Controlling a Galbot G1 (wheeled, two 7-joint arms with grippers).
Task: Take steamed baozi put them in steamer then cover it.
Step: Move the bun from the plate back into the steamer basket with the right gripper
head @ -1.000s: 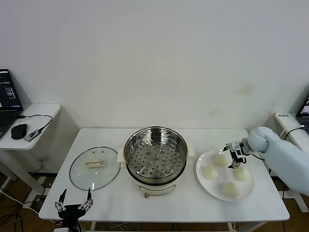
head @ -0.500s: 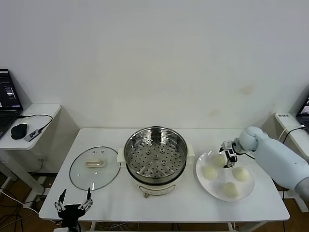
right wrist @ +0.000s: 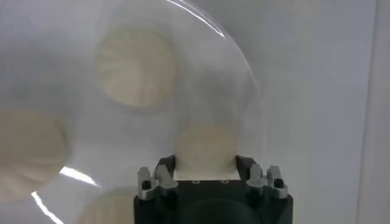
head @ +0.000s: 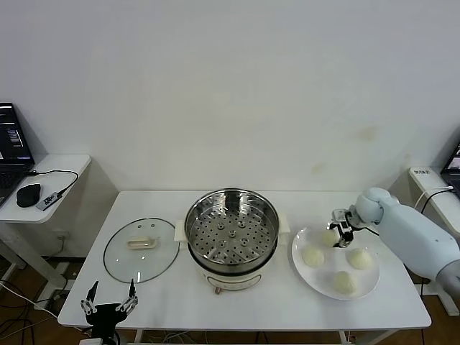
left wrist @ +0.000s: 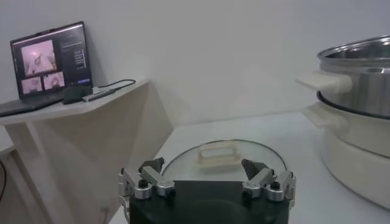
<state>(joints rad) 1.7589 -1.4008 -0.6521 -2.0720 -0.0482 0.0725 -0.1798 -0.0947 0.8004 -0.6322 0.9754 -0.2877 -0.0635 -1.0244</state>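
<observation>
Gripping the far bun [right wrist: 206, 148] calls for a soft, centred squeeze: the dough will dent or slip if the fingers bite too hard or land off its middle, so a good grasp would bring both fingers against the bun's widest part, stop at firm contact, and lift straight up before carrying it over to the steamer [head: 231, 231].

In the right wrist view the right pincer [right wrist: 206, 170] straddles that bun, its fingers half-drawn in on either flank; whether they already press the dough cannot be told. In the head view the right arm reaches in from the desk's right edge, forearm sloping down to the wrist, with the pincer [head: 340, 231] over the back part of the white plate [head: 368, 286]. Three other buns lie on the same plate, apart from one another; the nearest to the steamer is the left bun [head: 313, 256].

The steamer stands mid-desk, its perforated tray holding no buns yet. The glass cover [head: 141, 249] lies flat to its left. The left pincer [left wrist: 207, 184] hangs low at the near edge of the desk [head: 273, 305] by the cover, spread wide and holding nothing.
</observation>
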